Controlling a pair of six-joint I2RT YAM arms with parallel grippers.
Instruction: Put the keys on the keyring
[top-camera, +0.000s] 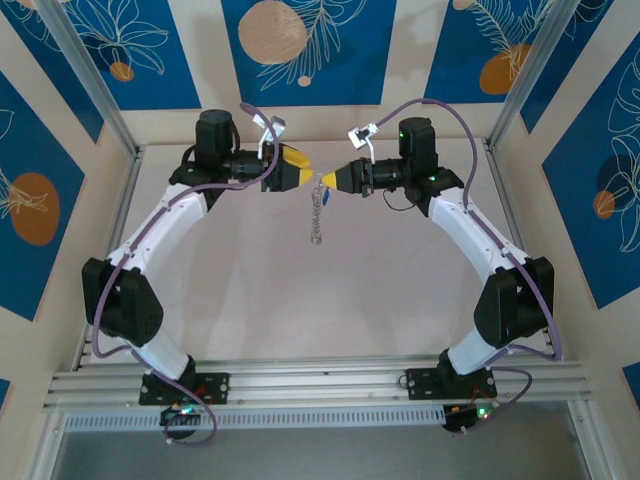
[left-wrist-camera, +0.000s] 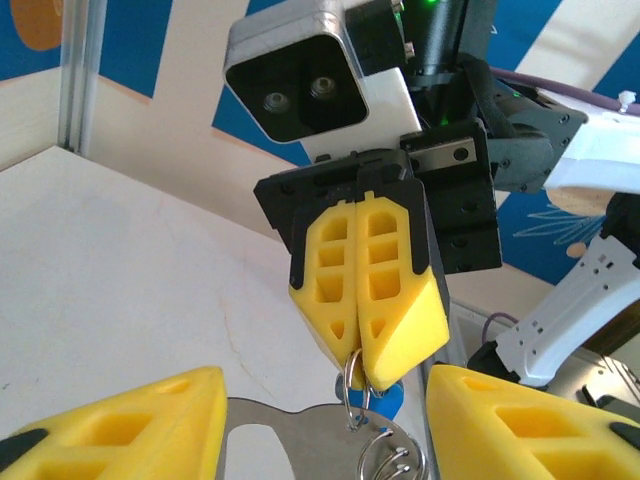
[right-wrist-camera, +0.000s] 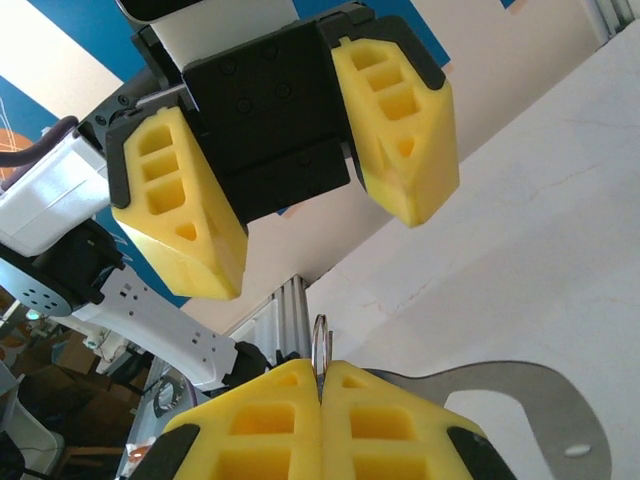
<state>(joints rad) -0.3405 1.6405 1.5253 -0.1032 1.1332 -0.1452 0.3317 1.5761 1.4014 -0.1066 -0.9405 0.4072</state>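
Far table (top-camera: 250, 300) edge | right gripper (left-wrist-camera: 362, 375) clenched on silvery metal ring (right-wrist-camera: 320, 338) of flat grey keyring tag (right-wrist-camera: 545, 385) | left gripper (right-wrist-camera: 318, 240) released, empty | we steady ring, pinch tiny blue-headed key (left-wrist-camera: 390, 403) squarely

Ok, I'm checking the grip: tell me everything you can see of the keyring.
The keyring is a flat grey tag, metal by its look, with a large oval hole, a thin silvery ring at its edge and a chain hanging below. It is up in the air, with the right claw shut on the ring. The left claw faces it, open.
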